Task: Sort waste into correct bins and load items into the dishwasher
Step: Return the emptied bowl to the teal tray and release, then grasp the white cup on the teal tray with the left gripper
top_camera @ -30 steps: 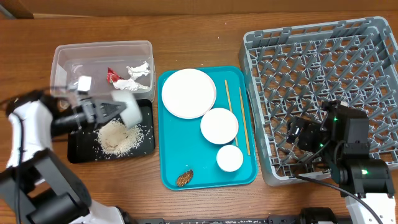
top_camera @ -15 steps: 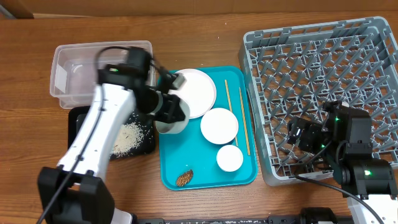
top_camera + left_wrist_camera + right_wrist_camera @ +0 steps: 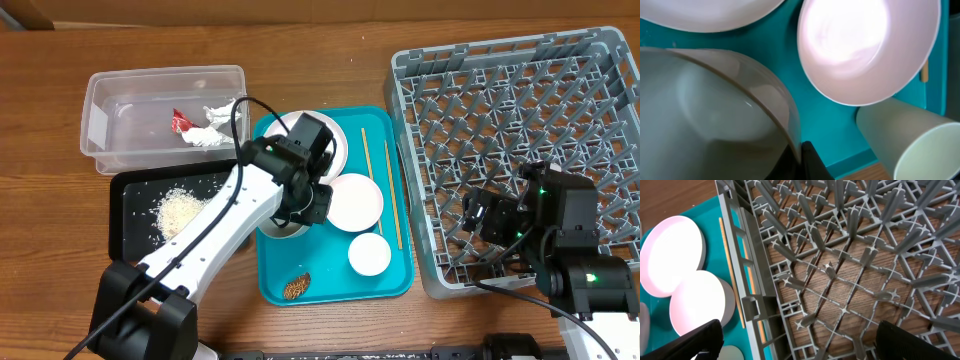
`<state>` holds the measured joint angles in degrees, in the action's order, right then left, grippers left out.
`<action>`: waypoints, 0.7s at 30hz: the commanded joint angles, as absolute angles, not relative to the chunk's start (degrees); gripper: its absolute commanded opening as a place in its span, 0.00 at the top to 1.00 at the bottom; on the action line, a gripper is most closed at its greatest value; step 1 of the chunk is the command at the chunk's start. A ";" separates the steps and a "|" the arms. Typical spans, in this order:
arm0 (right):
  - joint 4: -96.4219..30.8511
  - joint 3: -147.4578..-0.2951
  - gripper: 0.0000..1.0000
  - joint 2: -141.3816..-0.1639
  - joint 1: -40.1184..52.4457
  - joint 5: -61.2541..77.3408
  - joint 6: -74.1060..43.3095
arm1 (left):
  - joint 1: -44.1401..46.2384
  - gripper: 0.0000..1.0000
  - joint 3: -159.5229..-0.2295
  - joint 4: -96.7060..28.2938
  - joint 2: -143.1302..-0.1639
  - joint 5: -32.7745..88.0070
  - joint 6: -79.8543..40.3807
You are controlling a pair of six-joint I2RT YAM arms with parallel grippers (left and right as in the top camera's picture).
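Left end effector pinches the rim of a round white bowl; best lift it clear of the neighbouring white bowl before crossing to the grey plastic lattice rack. Right end effector hangs spread.

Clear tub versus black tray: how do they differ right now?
The clear tub is see-through and deeper-walled; the black tray is opaque and shallow. The clear tub holds a red wrapper and white tissue; the black tray holds rice. Both are rectangular, left of the teal tray.
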<state>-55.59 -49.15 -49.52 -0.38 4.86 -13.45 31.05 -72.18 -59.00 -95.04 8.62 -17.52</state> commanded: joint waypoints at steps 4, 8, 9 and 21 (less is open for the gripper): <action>-55.44 -51.13 0.00 -49.30 -0.62 4.36 -13.04 | 31.20 0.91 -68.66 -55.90 -95.15 7.05 -19.94; -55.44 -51.13 0.00 -49.32 -0.62 4.36 -13.04 | 31.20 0.85 -68.88 -55.16 -95.13 7.62 -19.94; -55.44 -51.13 0.00 -49.32 -0.62 4.36 -13.06 | 31.16 0.84 -69.21 -55.22 -95.11 8.14 -19.81; -55.44 -51.13 0.00 -49.32 -0.62 4.36 -13.04 | 33.50 0.37 -80.25 -53.23 -95.09 24.88 -11.29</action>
<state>-55.61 -49.15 -49.52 -0.38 4.89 -13.47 31.81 -78.41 -53.76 -95.04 19.81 -14.92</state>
